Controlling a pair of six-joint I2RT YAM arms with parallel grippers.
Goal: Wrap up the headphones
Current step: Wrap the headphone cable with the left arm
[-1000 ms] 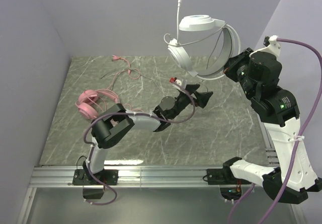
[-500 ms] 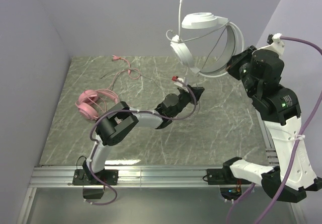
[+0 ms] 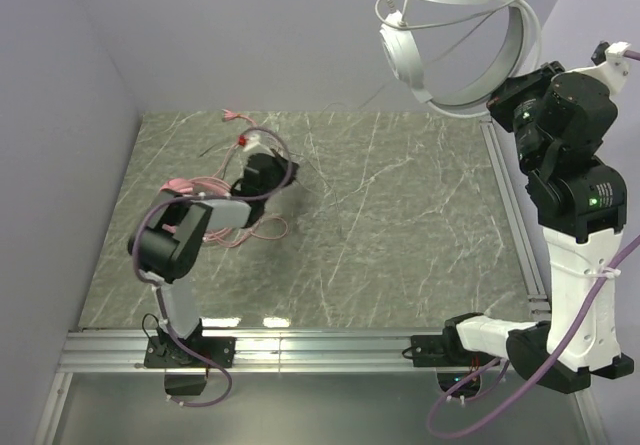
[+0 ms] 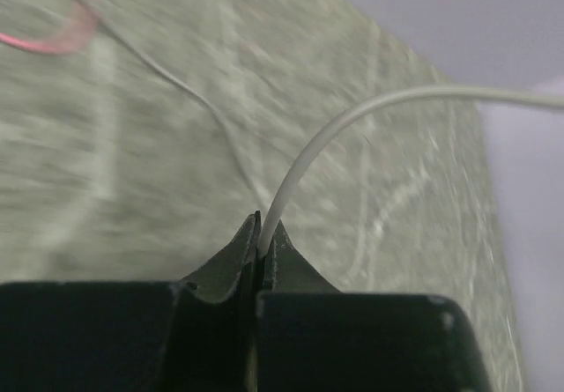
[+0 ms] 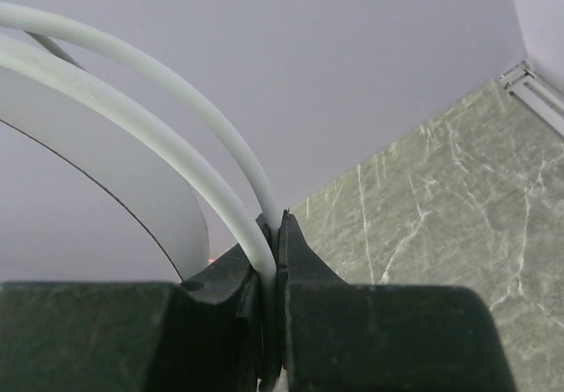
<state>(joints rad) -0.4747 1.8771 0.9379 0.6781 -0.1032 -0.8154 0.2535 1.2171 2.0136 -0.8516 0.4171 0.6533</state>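
The white-grey headphones (image 3: pixel 455 25) hang high at the upper right. My right gripper (image 3: pixel 500 105) (image 5: pixel 275 225) is shut on their thin white headband wires (image 5: pixel 176 101). A white cord (image 4: pixel 352 119) runs from the closed jaws of my left gripper (image 4: pixel 264 229) up and to the right. In the top view that left gripper (image 3: pixel 278 170) sits low over the table's left half. The pink headphones (image 3: pixel 182 185) are mostly hidden under the left arm. Their pink cord (image 3: pixel 255 230) loops beside it.
The pink cord's plug end (image 3: pixel 235 117) lies near the back wall. A metal rail (image 3: pixel 300 345) borders the green marbled table (image 3: pixel 400 225) at the front. Purple walls close in the left, back and right sides.
My left gripper closed on the white cord and swung from mid-table to the left, with the arm over the pink headphones. The right arm lifted the white-grey headphones higher and to the right.
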